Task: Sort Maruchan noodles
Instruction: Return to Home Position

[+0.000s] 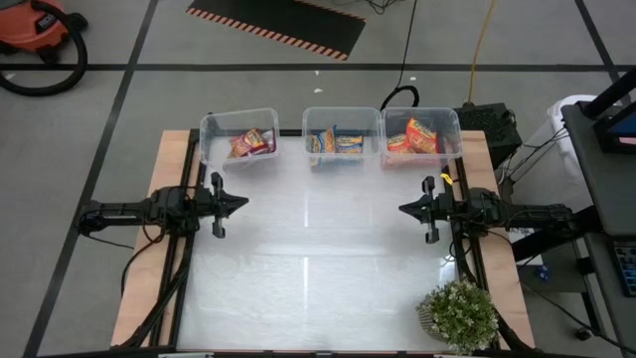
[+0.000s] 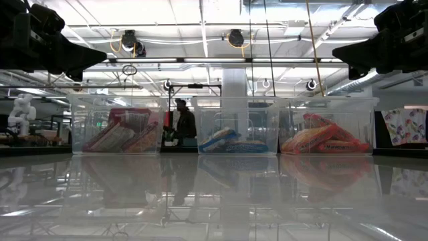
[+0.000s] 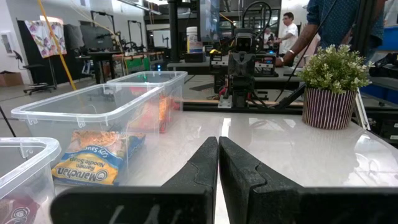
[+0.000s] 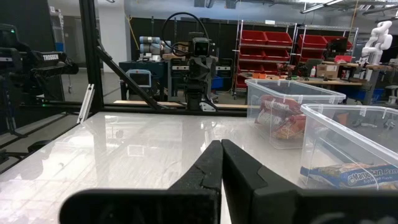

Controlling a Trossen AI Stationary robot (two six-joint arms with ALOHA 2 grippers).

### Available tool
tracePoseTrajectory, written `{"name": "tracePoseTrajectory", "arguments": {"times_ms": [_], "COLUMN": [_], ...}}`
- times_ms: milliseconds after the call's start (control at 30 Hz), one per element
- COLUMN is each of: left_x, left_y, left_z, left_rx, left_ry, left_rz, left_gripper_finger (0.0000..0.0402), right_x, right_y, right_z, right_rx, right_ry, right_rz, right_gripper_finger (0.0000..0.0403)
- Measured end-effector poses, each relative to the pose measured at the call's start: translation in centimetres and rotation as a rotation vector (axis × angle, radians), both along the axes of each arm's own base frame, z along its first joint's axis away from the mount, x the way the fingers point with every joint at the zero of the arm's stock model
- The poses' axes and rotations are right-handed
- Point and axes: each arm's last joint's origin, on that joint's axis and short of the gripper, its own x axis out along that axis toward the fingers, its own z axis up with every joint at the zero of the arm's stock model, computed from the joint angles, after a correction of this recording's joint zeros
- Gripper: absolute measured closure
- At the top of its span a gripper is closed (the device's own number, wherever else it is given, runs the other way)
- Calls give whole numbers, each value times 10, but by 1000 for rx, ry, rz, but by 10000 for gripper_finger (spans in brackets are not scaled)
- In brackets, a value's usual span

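Three clear bins stand in a row at the table's far edge. The left bin [image 1: 238, 137] holds dark red packets [image 1: 252, 144], the middle bin [image 1: 341, 135] blue and yellow packets [image 1: 336, 143], the right bin [image 1: 421, 135] orange packets [image 1: 413, 137]. In the low view they show as red [image 2: 120, 137], blue [image 2: 231, 142] and orange [image 2: 324, 142] packets lying on the bin floors. My left gripper [image 1: 241, 203] hovers shut over the table's left side; my right gripper [image 1: 403, 209] hovers shut over the right side. Both point toward the table's middle and hold nothing.
A small potted plant [image 1: 458, 315] in a striped pot stands at the table's near right corner. The glossy white tabletop [image 1: 318, 268] stretches between the two arms. People stand in the room beyond the table [image 2: 184, 124].
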Motion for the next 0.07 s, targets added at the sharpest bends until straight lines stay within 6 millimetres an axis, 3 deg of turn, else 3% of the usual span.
{"name": "tracePoseTrajectory", "arguments": {"times_ms": [67], "left_x": [0], "left_y": [0], "left_z": [0], "left_rx": [0], "left_ry": [0], "left_rz": [0], "left_gripper_finger": [380], "right_x": [0], "right_y": [0], "right_z": [0], "right_rx": [0], "right_ry": [0], "right_rz": [0], "right_gripper_finger": [403]}}
